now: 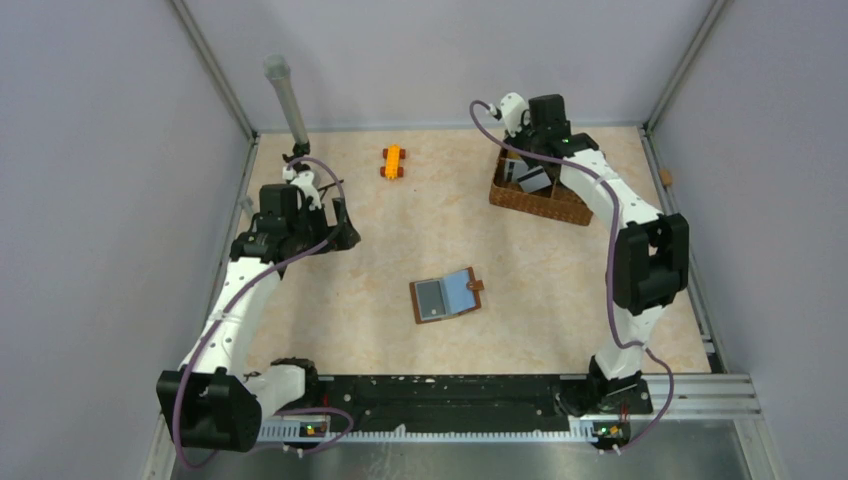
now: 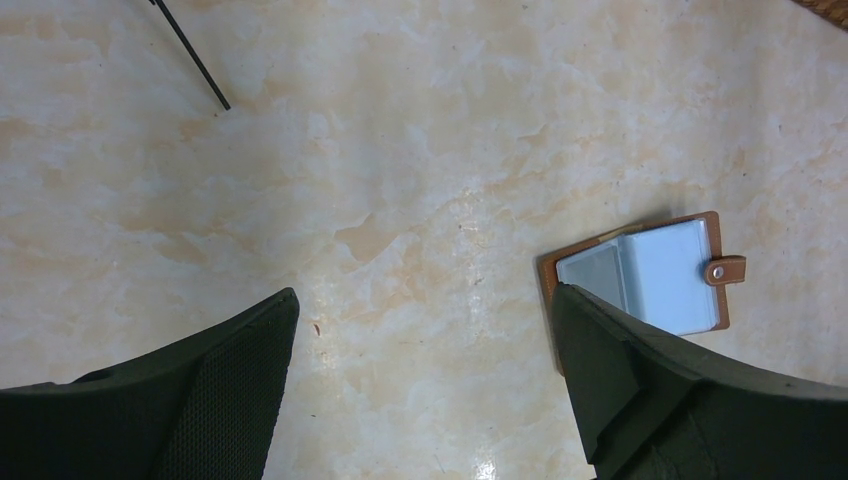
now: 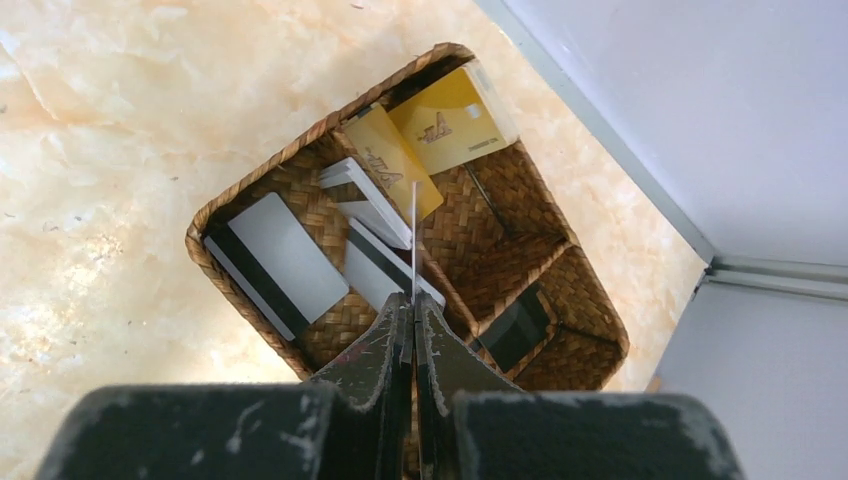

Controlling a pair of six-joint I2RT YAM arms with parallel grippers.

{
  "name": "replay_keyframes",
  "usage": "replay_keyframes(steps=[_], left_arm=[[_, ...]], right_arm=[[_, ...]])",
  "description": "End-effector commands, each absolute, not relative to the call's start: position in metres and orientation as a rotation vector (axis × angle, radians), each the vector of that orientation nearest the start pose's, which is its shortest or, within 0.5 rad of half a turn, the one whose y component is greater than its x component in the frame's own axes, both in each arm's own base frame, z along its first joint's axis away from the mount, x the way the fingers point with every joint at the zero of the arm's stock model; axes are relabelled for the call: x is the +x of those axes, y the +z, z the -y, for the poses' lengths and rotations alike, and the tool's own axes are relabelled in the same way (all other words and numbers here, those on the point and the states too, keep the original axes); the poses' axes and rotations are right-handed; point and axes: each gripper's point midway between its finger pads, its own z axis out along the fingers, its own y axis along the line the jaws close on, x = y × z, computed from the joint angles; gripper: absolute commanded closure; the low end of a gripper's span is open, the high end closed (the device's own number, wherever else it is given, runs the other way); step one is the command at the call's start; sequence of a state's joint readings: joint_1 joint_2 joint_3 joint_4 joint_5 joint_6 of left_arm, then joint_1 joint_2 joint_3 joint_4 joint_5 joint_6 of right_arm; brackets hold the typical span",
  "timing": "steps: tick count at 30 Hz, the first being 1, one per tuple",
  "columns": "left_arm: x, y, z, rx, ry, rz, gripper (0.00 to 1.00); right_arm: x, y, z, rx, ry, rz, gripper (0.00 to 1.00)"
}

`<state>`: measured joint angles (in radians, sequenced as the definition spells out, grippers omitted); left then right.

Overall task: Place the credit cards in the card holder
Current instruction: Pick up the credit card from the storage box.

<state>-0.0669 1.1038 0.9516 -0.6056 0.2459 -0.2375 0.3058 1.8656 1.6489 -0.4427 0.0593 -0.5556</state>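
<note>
The brown card holder lies open on the table centre, blue pockets up; it also shows in the left wrist view. My left gripper is open and empty, above bare table left of the holder. My right gripper is shut on a thin card, seen edge-on, held above the woven basket. Inside the basket lie gold cards, silver-grey cards and a black card. In the top view the right gripper hangs over the basket.
A small orange toy sits at the back centre. A grey tube stands at the back left, near the left arm. Grey walls close in the table on three sides. A thin black rod lies on the table.
</note>
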Motion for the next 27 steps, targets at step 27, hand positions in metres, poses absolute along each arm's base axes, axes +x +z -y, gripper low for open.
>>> replay_keyframes(steps=[27], left_arm=[[0.223, 0.26, 0.243, 0.544, -1.213, -1.892, 0.01]], right_arm=[[0.247, 0.301, -0.255, -0.969, 1.025, -1.858, 1.0]])
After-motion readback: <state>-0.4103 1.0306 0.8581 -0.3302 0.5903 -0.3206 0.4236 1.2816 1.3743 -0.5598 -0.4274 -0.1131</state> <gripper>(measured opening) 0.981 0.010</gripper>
